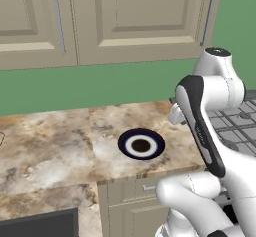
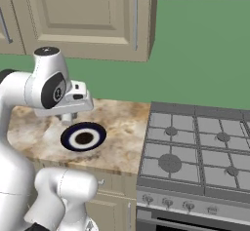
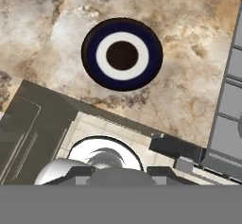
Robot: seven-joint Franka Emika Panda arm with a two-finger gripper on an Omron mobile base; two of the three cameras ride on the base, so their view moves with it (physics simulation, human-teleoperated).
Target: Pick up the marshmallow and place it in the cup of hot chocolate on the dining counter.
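A dark-blue-and-white ringed plate (image 1: 141,144) sits at centre frame on the mottled stone counter (image 1: 50,146), just left of the white arm. In the right base view the hand (image 2: 68,119) hangs just above the plate's upper-left rim, fingers apart; whether they pinch the marshmallow cannot be told. That view adds a grey stove (image 2: 195,152) at right.

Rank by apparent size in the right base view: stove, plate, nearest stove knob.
1. Stove: by far the largest, it takes up the lower right.
2. Plate: a much smaller ringed disc on the counter.
3. Nearest knob: tiny, though it sits closer to the camera than the plate.
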